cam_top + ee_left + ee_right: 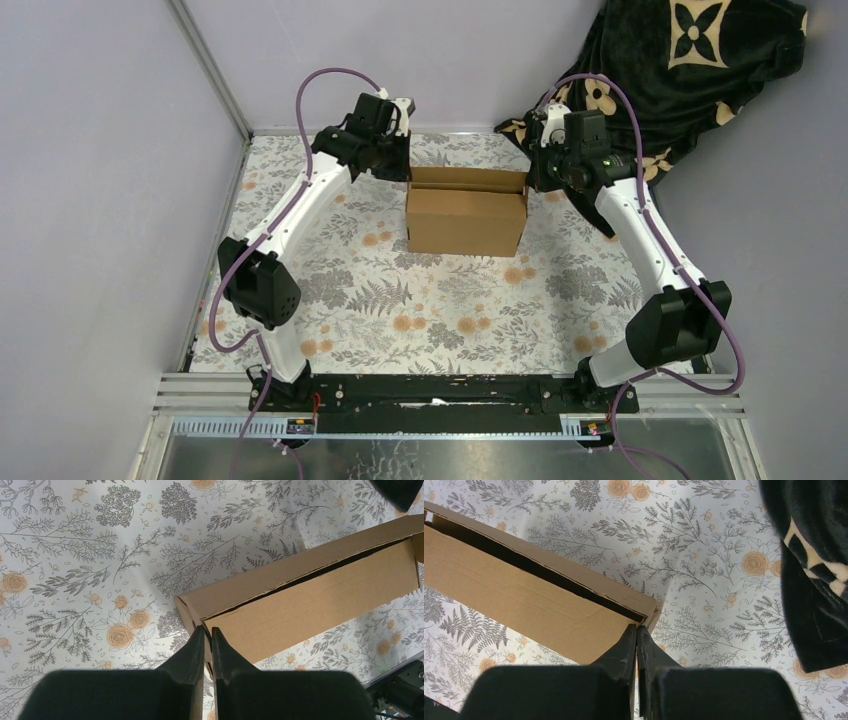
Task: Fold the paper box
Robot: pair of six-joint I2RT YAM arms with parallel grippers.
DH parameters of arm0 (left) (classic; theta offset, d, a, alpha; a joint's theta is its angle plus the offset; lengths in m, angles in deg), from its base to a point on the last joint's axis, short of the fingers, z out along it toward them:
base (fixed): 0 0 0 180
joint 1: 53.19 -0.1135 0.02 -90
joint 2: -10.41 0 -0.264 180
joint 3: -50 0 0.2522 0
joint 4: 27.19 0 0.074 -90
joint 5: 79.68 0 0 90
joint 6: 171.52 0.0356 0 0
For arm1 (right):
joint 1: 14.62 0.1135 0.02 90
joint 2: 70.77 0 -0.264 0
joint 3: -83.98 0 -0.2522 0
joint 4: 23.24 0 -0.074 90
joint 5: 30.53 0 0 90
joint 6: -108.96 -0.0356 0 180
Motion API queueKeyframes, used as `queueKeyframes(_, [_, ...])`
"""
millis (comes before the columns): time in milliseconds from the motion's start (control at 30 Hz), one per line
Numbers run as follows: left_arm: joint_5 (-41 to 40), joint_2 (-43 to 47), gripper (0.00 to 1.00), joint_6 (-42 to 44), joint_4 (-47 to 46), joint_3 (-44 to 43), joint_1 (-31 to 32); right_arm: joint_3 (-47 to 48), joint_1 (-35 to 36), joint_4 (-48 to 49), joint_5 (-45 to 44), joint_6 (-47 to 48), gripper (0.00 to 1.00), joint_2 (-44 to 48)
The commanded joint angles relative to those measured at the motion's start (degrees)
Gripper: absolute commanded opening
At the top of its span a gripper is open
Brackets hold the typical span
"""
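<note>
No legible text, label, brand, number or sign appears in any view. The paper box [467, 222] has plain brown, unprinted faces. The dark cloth [740, 70] bears only beige flower motifs. The desk [400, 300] cover bears a floral print.

The corrugated-cardboard paper box [467, 222] is plain brown. The table [400, 300] is white, printed with grey ferns and orange roses. The plush blanket [720, 100] is black with cream flowers.
</note>
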Motion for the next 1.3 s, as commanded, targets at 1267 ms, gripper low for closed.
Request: queueKeyframes(1267, [4.27,4.66,0.09,-4.23,-10.24,16.11,7.62,-16.05,2.14,12.61,-0.1,-0.7,0.0,10.37])
